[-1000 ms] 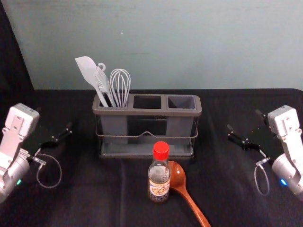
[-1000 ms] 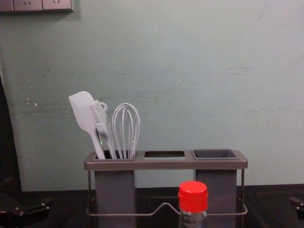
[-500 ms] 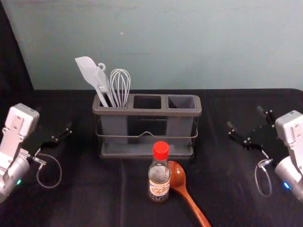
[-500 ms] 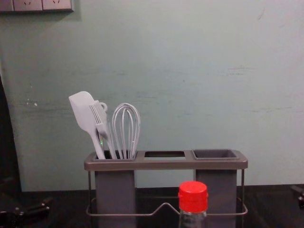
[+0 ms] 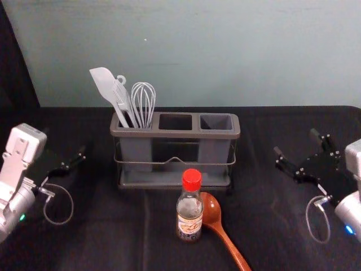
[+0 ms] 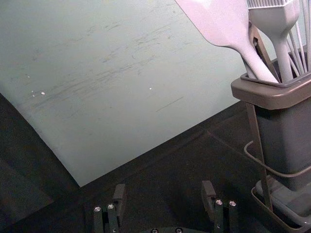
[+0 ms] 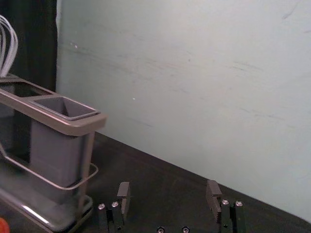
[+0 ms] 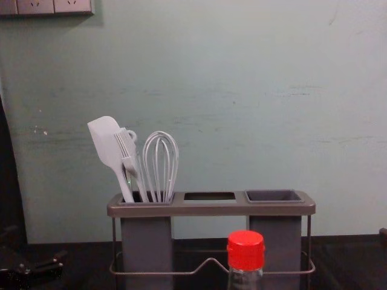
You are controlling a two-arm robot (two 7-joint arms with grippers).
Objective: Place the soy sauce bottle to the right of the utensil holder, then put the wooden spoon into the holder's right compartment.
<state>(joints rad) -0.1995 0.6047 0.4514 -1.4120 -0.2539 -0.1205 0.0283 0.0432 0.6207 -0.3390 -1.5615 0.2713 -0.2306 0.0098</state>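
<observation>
Nearest me, in front of the utensil holder (image 5: 175, 134), I have the wooden spoon (image 5: 212, 212) lying on the dark cloth (image 5: 113, 237), its handle running toward me and slanting off to the holder's right side. Just beside the spoon's bowl, on its left, the soy sauce bottle (image 5: 189, 217) stands upright with its red cap on, in front of the holder and a little right of its middle. I can't tell whether bottle and spoon touch.

My right gripper (image 5: 295, 143) is out to the right of the holder, well apart from it, with its jaws spread and nothing between them. My left gripper (image 5: 64, 141) is parked to the left of the holder, its jaws apart too, with nothing between them.

In the holder itself, the left compartment carries a pale spatula (image 5: 104, 82), a brush (image 8: 126, 145) and a whisk (image 5: 143, 101), all sticking up above the rim. On the holder's right side, I see a grey cup (image 5: 214, 149) forming the right compartment. Behind the holder rises the grey-green wall (image 5: 225, 51).
</observation>
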